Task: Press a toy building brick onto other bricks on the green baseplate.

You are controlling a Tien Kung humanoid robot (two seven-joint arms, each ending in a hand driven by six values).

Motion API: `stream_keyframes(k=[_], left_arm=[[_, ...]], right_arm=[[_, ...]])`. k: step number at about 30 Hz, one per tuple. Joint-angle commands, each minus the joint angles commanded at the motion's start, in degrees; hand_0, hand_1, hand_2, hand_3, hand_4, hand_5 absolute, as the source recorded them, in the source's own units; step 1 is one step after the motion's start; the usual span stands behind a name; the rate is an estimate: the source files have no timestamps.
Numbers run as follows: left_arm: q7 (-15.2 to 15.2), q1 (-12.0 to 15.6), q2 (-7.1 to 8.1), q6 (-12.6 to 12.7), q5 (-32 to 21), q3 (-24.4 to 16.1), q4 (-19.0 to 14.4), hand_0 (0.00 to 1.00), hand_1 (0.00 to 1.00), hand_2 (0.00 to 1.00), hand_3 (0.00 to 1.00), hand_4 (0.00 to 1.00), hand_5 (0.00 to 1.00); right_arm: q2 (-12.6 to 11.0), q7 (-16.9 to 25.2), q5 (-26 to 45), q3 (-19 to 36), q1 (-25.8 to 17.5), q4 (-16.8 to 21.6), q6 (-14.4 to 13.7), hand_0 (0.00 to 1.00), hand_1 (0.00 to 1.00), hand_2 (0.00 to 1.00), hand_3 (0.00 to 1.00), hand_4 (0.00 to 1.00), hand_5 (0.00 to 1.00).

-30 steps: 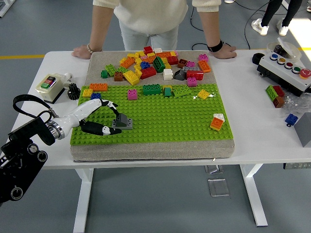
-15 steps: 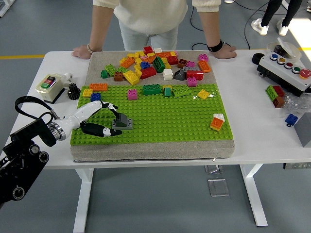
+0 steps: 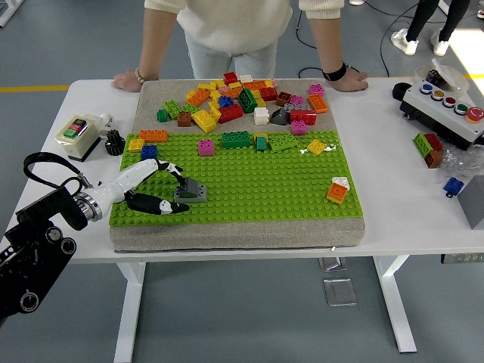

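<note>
Left robot hand [image 3: 155, 186] pinches the grey brick [image 3: 192, 190] at its fingertips.

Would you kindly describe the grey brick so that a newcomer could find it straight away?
Start at the green baseplate on the white table and look to its front left part, where the left hand reaches in. The grey brick sits there at the fingers, on top of a lighter grey brick. It is the darker of the two grey pieces on that side; the colourful bricks lie farther back.
</note>
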Motion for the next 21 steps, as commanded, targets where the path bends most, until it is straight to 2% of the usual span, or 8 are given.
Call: stream_keyframes(k=[21], left_arm=[[0.1, -1.4, -0.74, 0.2, -0.3, 0.4, 1.0, 0.979, 0.883, 0.849, 0.583, 0.998, 0.380]], right_arm=[[0.0, 0.1, 0.0, 0.0, 0.1, 0.0, 0.0, 0.761, 0.689, 0.733, 0.684, 0.966, 0.487]])
